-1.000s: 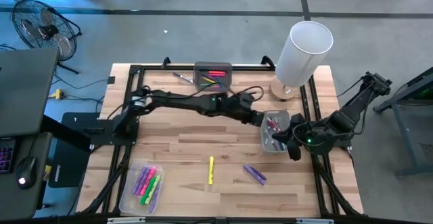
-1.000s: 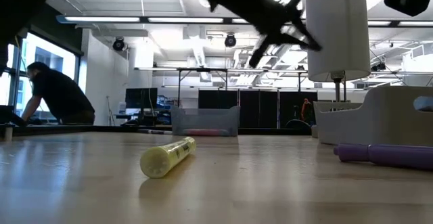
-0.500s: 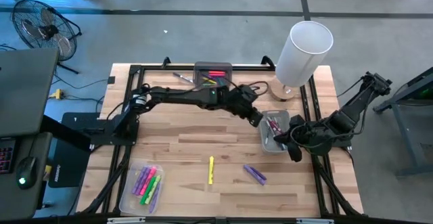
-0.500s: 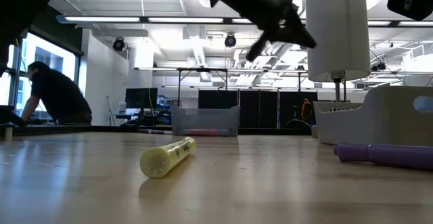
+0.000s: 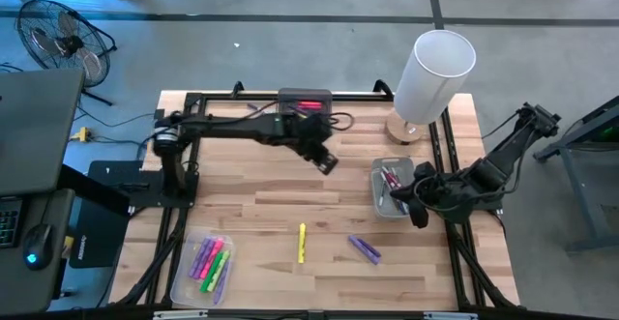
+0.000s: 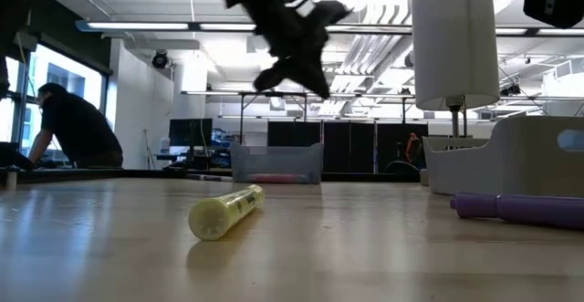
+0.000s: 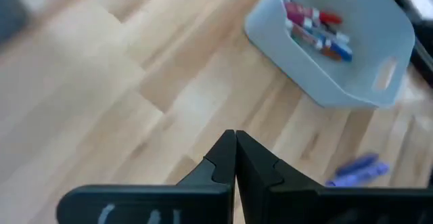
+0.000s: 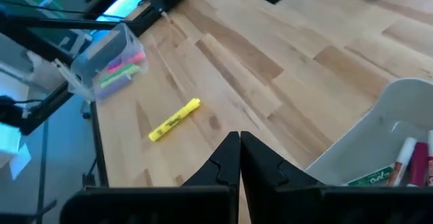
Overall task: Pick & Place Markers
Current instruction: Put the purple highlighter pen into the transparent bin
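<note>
Table (image 5: 290, 199): pale wooden planks with visible grain, framed by a dark metal rig.
Yellow marker (image 5: 302, 242): thin plastic cylinder, lying alone on the near middle of the table; the low view shows its round cap end on.
Purple markers (image 5: 364, 248): two short barrels lying side by side, near the yellow one, towards the right arm.
Grey tray (image 5: 391, 187): matte rounded plastic tub on the right side, holding red and white-barrelled markers (image 7: 316, 26); its near corner is covered by the right arm.
Clear tray (image 5: 203, 267): see-through box at the near left corner with pink, green, purple and yellow markers; single pens are hard to make out.
Far tray (image 5: 305, 100): grey, at the back edge, partly hidden behind the left arm; something red shows inside.
Lamp (image 5: 433, 73): smooth white cylindrical shade on a round wooden base.
Left gripper (image 5: 327, 160): arm stretched across the back of the table, fingers pressed together, holding nothing, raised above bare wood.
Right gripper (image 5: 418, 212): arm held high over the right side of the grey tray, fingers pressed together, empty.
</note>
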Robot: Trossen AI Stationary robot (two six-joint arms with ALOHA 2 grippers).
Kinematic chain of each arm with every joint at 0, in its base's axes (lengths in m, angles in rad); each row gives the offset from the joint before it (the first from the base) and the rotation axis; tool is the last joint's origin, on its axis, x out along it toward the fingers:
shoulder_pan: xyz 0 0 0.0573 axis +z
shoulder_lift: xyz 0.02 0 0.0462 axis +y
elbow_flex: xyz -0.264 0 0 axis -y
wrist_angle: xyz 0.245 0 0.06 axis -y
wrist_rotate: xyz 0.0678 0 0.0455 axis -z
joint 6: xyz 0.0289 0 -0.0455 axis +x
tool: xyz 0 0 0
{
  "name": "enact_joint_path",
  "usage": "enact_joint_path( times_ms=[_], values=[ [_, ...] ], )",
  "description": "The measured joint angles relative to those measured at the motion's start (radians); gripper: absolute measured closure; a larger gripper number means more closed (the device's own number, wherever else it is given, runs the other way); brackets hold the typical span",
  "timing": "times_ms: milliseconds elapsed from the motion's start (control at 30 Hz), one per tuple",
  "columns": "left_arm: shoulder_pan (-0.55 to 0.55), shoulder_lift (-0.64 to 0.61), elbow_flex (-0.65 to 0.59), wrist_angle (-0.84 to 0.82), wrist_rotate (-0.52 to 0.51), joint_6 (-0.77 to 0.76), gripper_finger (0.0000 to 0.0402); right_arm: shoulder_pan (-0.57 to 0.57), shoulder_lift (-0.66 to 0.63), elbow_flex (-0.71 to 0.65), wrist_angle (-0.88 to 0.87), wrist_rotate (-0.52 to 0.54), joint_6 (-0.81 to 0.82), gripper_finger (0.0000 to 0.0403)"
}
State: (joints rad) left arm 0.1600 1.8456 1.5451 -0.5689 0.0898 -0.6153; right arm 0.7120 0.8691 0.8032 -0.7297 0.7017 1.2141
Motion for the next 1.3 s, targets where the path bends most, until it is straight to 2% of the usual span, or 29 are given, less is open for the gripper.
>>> enact_joint_path(
  times_ms=[200,333,500,633,733,833,1067,1167,1300],
  values=[
    [-0.014,-0.27,-0.365,0.129,-0.039,0.007,0.0401,-0.064,0.043,0.0,0.018,0.004,0.001,0.0403],
    [-0.063,-0.453,-0.582,0.125,-0.074,0.008,0.0401,-0.123,0.096,0.0,0.112,-0.005,-0.015,0.0403],
    [-0.125,-0.696,-0.791,0.142,-0.132,-0.014,0.0402,-0.209,0.223,0.027,0.26,-0.024,-0.018,0.0403],
    [-0.15,-0.876,-0.905,0.146,-0.181,0.005,0.0401,-0.269,0.387,0.165,0.241,-0.069,-0.056,0.0403],
    [-0.154,-1.007,-0.963,0.148,-0.183,0.029,0.0402,-0.307,0.531,0.319,0.161,-0.143,-0.091,0.0403],
    [-0.154,-1.093,-0.998,0.149,-0.183,0.061,0.0402,-0.337,0.684,0.506,0.026,-0.262,-0.104,0.0403],
    [-0.154,-1.177,-1.017,0.101,-0.172,0.138,0.0402,-0.366,1.04,0.901,-0.45,-0.575,-0.062,0.0402],
    [-0.154,-1.177,-1.017,0.074,-0.173,0.142,0.0402,-0.361,1.153,0.993,-0.553,-0.691,-0.054,0.0394],
    [-0.154,-1.172,-1.017,0.059,-0.171,0.142,0.0402,-0.34,1.235,1.013,-0.568,-0.786,-0.051,0.0359]
  ],
)
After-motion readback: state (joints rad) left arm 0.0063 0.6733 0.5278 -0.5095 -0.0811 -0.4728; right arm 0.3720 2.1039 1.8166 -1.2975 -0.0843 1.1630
